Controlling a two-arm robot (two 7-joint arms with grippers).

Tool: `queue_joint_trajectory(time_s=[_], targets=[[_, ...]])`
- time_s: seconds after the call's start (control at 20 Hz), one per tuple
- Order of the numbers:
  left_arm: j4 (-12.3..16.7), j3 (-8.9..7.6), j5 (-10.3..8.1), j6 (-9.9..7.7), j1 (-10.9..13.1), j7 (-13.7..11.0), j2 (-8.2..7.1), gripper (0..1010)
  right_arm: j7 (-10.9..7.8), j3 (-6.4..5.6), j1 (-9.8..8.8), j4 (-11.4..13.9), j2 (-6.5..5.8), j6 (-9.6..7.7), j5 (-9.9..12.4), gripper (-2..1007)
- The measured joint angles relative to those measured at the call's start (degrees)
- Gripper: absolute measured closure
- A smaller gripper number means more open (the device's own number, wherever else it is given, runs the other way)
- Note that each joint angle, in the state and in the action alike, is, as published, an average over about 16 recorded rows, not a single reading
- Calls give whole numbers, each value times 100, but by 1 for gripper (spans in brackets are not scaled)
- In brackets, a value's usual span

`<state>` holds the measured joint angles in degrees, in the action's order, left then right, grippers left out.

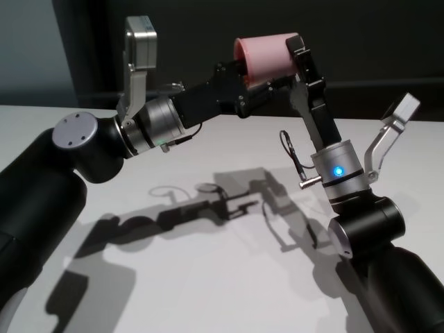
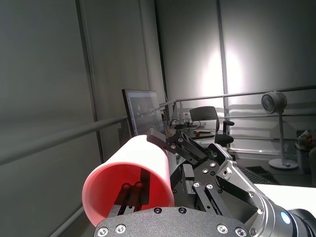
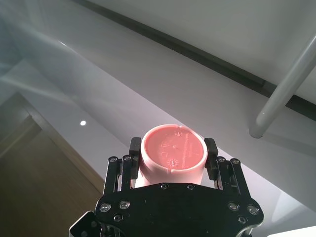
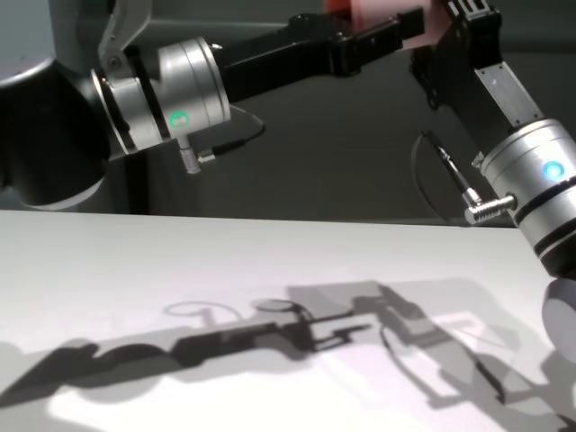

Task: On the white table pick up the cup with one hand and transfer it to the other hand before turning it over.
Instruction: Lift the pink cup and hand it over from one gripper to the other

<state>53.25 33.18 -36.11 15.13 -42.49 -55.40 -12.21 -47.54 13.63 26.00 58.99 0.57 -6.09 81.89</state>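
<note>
My arms black-shelled, silver wrist collars, left ring (image 4: 180,118) lit green, right ring (image 1: 338,170) blue, screw-studded black claw linkages, thin black cables.

- A dark wall (image 1: 374,41) fills the top of the head view, paler grey-blue in the upper left corner.
- In the left wrist view, tall grey wall panels (image 2: 44,74) cover the left half, with a bright patch of light (image 2: 224,69) on the wall at upper right.
- A grey rail (image 2: 237,94) crosses the middle right.
- At centre, a dark monitor (image 2: 140,111) stands beside a black office chair (image 2: 207,118).
- A white standing fan (image 2: 276,106) is at the right edge.
- In the right wrist view, a small round ceiling light (image 3: 83,123) glows at centre left.
</note>
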Motion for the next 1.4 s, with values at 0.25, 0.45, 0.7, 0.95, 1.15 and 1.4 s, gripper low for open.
queue_joint_trajectory(time_s=[0.25,0.45,0.7,0.95,1.15,1.4], targets=[[48,-19,-14,3,34,-3,-25,421,1,-1,0,0,0,0,-1,268],[95,-38,-36,3,67,-17,-53,274,1,-1,0,0,0,0,-1,268],[168,-52,-64,-10,108,-35,-101,124,2,-1,0,0,0,0,-1,268],[250,-44,-83,-63,141,-32,-164,40,2,-1,0,0,0,0,-1,268],[345,-20,-77,-136,173,0,-239,12,2,-1,0,0,0,0,-1,268],[515,-1,-74,-252,250,61,-373,7,2,-1,0,0,0,0,-1,268]])
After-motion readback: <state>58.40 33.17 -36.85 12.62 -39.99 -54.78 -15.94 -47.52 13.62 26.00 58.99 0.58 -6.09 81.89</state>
